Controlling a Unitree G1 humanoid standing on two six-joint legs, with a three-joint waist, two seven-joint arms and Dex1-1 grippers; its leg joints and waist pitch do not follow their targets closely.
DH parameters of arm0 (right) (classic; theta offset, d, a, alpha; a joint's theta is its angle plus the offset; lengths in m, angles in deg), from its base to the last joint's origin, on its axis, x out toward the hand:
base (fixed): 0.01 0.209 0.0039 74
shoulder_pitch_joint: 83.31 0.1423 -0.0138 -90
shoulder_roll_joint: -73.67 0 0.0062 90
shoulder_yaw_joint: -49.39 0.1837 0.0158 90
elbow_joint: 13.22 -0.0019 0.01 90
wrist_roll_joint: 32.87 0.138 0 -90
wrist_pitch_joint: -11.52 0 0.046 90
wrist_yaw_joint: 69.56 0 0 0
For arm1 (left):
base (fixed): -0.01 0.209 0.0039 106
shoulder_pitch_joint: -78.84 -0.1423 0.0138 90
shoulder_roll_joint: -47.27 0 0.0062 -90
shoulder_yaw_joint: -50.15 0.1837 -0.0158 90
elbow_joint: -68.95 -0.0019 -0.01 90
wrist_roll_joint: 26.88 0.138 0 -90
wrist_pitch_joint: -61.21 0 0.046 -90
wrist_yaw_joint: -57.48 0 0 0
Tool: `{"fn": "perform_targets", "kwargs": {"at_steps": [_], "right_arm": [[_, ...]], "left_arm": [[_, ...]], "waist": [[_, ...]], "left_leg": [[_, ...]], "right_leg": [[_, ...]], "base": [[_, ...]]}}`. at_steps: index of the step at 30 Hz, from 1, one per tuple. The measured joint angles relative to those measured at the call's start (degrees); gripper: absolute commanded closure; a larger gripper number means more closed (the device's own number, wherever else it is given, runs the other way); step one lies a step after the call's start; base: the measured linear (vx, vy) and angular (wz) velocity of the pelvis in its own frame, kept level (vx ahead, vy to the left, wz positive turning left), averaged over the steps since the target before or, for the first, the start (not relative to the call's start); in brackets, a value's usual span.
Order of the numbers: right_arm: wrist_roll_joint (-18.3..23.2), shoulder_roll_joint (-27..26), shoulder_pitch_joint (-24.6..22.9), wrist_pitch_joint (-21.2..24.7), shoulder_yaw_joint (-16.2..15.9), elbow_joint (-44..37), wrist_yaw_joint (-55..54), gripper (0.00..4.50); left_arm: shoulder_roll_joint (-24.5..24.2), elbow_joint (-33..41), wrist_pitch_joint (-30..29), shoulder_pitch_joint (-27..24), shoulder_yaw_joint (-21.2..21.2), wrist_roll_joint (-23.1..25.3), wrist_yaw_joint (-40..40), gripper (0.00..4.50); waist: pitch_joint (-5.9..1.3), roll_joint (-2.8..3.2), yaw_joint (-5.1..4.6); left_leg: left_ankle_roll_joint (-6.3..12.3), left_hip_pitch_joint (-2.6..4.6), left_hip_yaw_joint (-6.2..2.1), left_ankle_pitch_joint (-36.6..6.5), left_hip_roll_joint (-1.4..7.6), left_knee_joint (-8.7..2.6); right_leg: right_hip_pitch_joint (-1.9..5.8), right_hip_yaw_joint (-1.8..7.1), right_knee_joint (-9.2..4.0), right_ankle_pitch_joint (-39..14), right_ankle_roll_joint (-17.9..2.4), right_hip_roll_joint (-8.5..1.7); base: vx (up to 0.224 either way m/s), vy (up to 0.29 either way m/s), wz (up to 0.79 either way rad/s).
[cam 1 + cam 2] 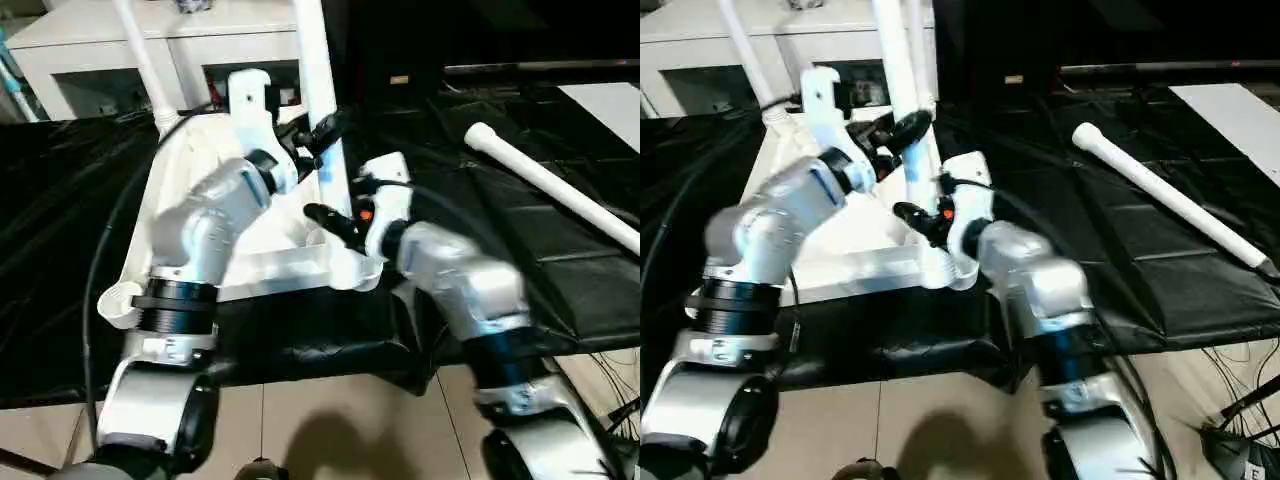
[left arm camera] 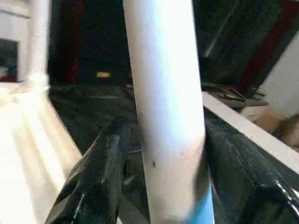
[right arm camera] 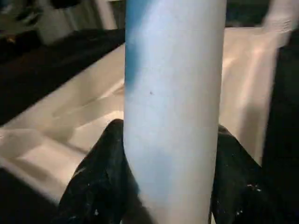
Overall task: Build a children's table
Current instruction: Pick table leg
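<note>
The children's table lies upside down: its white ribbed tabletop (image 1: 185, 150) rests on black cloth. One white leg (image 1: 140, 50) stands in each far corner socket. A third upright leg (image 1: 312, 60) stands at the near right corner, and both grippers are on it. My left gripper (image 1: 322, 135) straddles it higher up, open, with a gap showing beside one finger (image 2: 105, 177). My right gripper (image 1: 335, 222) is shut on the same leg lower down, both fingers (image 3: 100, 182) pressed against it. A fourth leg (image 1: 550, 185) lies loose on the cloth to the right.
A white cabinet (image 1: 100, 40) stands behind the tabletop. Black cloth (image 1: 500, 250) covers the work surface, and a white sheet (image 1: 610, 100) lies at its far right. Tiled floor (image 1: 330, 420) runs along the near edge, with cables (image 1: 1240, 420) at the lower right.
</note>
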Motion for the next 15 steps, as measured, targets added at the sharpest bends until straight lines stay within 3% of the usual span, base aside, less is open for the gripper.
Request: {"fn": "perform_targets", "kwargs": {"at_steps": [2,5,9,15], "right_arm": [[-1.4,0.2,0.2,-1.4,-0.8,0.7,-0.9,2.68],[-4.4,1.5,0.2,-3.7,-2.5,1.0,-1.8,2.68],[-6.2,1.6,0.2,-5.1,-3.0,1.3,-2.6,2.68],[-7.4,1.6,0.1,-6.8,-3.3,2.5,-2.9,2.68]], "left_arm": [[0.3,-0.1,0.0,0.0,-0.4,-0.1,0.1,2.05],[1.2,-0.1,0.0,0.0,-1.1,-1.0,0.0,2.12],[2.0,-0.1,-0.1,0.0,-1.6,-1.8,0.0,2.49],[2.7,-0.1,-0.9,0.0,-2.4,-2.4,-0.1,2.70]], "waist": [[0.00,0.00,-0.02],[0.00,0.00,0.01],[0.00,0.01,-0.10],[0.00,0.01,-0.19]], "left_leg": [[0.01,0.00,-0.01,0.0,0.00,0.00],[0.01,-0.01,-0.01,0.0,0.00,0.00],[0.00,0.00,-0.01,0.0,0.00,0.00],[0.01,0.00,-0.01,0.0,0.00,0.00]], "right_leg": [[0.00,0.01,-0.01,0.0,0.0,0.00],[0.00,0.00,-0.01,0.0,0.0,0.00],[-0.01,0.00,0.00,0.0,0.0,0.00],[-0.01,0.00,0.00,0.0,0.0,0.00]], "base": [[0.000,0.000,0.00],[0.000,0.000,0.00],[0.000,0.000,0.00],[0.000,0.000,0.00]]}}
